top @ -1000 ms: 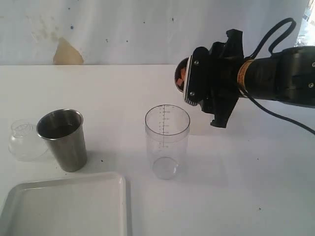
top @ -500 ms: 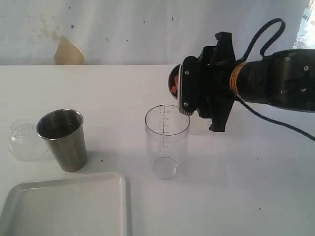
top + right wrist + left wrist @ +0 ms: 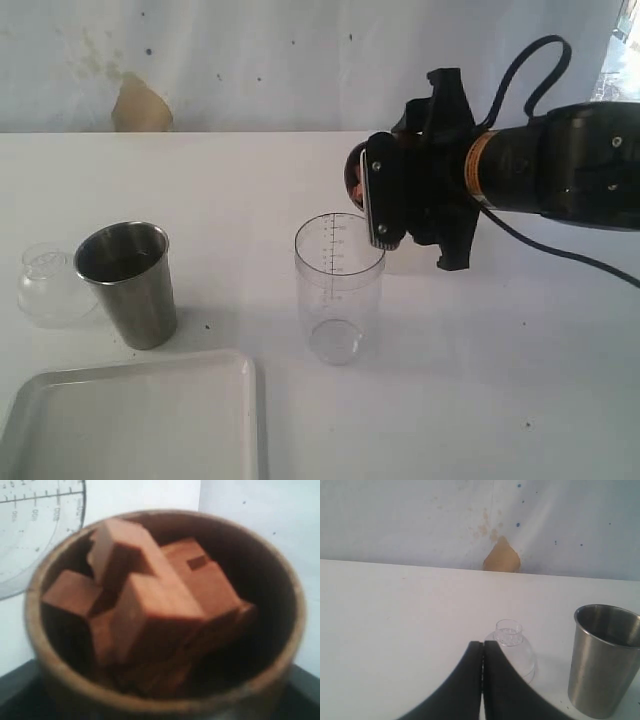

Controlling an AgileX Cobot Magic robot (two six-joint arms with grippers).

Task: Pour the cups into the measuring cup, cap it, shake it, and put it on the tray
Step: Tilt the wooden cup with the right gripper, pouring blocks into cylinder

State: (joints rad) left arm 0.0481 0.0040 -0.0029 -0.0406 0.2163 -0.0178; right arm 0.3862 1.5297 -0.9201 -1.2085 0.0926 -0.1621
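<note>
Wooden cup (image 3: 352,180), grasped in right gripper (image 3: 372,195), tipped by measuring cup (image 3: 340,290) rim; you risk blocks (image 3: 150,605) falling outside, alignment unclear. Left gripper (image 3: 482,647) clenched, empty.

White worktop (image 3: 500,380), few dark specks (image 3: 207,326). White backdrop (image 3: 280,60) along its far edge, tan patch (image 3: 137,106) at its base near far-left corner. Brown wooden blocks (image 3: 150,610) heaped together.

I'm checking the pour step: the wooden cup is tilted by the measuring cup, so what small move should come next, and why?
Probably tip the wooden cup further, over the measuring cup mouth. The right gripper holds it tilted near the rim, yet the wooden blocks are all inside it, and the measuring cup looks empty.
</note>
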